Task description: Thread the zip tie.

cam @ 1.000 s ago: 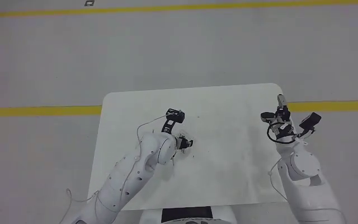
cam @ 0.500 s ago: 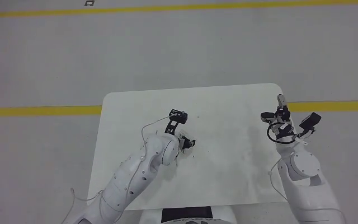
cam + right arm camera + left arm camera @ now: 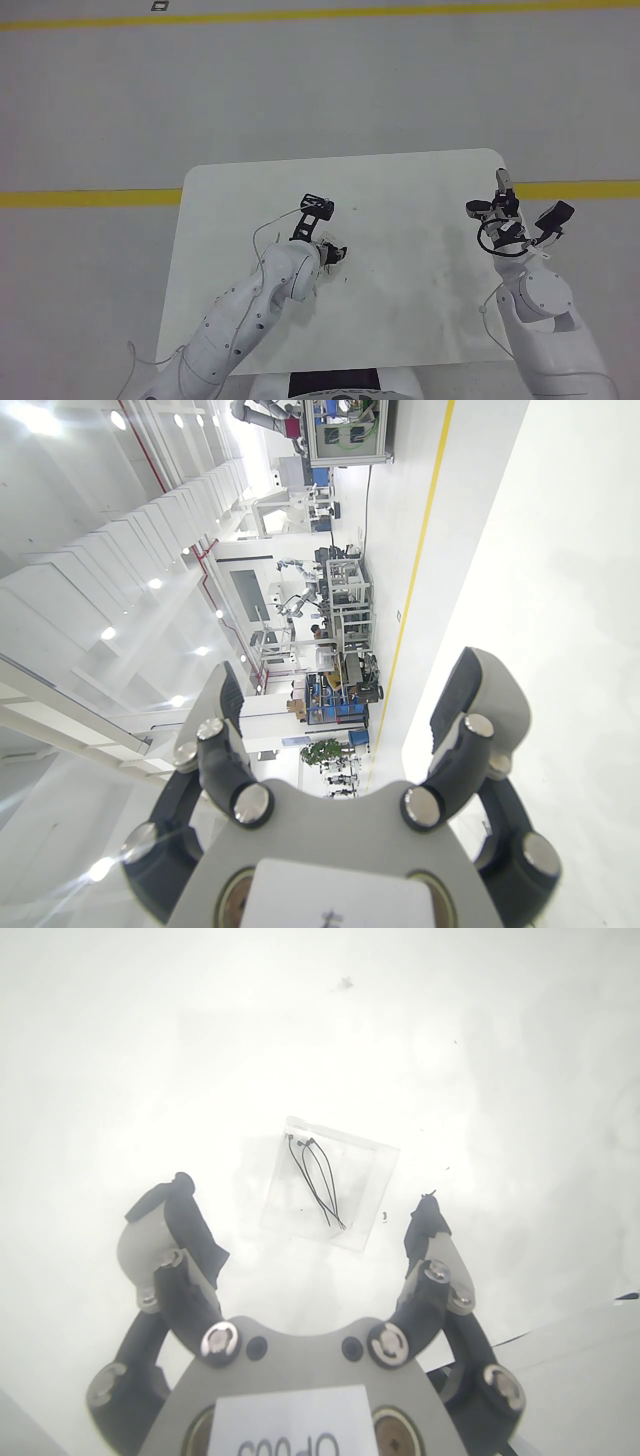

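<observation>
A clear shallow tray (image 3: 372, 1165) lies on the white table (image 3: 410, 200) and holds a few thin black zip ties (image 3: 316, 1175) that cross each other. My left gripper (image 3: 305, 1195) hangs above the tray, open, its tape-wrapped fingertips (image 3: 425, 1215) spread wider than the tray with nothing between them. In the top view the left gripper (image 3: 330, 254) sits left of the table's middle and covers the tray. My right gripper (image 3: 500, 195) is raised at the table's right edge, pointing away from the table. It stands open (image 3: 350, 680) and holds nothing.
Small dark specks (image 3: 345, 983) dot the table beyond the tray. The table's rounded right edge (image 3: 505, 165) runs beside the right gripper. A yellow floor line (image 3: 90, 197) passes behind the table.
The left arm has shifted slightly to the right over the table, its elbow swinging a little. The right arm has kept still.
</observation>
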Motion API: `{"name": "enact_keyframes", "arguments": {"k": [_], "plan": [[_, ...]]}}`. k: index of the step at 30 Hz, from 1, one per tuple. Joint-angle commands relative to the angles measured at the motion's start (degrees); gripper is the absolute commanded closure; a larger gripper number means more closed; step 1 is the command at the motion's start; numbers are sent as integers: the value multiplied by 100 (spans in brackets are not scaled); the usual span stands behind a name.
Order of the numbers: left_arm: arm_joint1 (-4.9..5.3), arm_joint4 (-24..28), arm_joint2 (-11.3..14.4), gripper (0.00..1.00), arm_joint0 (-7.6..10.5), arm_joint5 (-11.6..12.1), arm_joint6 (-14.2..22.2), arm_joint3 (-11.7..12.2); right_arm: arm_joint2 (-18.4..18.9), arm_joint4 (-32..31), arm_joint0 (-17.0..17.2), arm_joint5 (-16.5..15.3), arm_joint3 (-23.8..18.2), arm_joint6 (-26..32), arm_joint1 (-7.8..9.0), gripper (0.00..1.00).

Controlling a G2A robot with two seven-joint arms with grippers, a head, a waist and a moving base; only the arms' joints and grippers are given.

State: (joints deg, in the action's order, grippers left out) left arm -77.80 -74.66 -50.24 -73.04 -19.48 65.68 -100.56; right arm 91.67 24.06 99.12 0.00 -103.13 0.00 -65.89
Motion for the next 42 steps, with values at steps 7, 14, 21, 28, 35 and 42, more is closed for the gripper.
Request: {"name": "enact_keyframes", "arguments": {"k": [7, 14, 21, 28, 35, 42], "plan": [[-95, -387, -106, 0, -177, 0, 250, -174, 0, 0, 0, 0, 0, 0, 0, 0], [-205, -529, -206, 50, -291, 0, 430, -284, 0, 0, 0, 0, 0, 0, 0, 0], [-282, -447, -140, 59, -224, 0, 504, -167, 0, 0, 0, 0, 0, 0, 0, 0], [-339, -326, -26, 62, -74, 0, 488, 187, 0, 0, 0, 0, 0, 0, 0, 0], [-390, -135, 84, 71, 87, 32, 398, 564, 0, 0, 0, 0, 0, 0, 0, 0], [-428, 62, 163, 75, 226, 96, 377, 792, 0, 0, 0, 0, 0, 0, 0, 0]]}}
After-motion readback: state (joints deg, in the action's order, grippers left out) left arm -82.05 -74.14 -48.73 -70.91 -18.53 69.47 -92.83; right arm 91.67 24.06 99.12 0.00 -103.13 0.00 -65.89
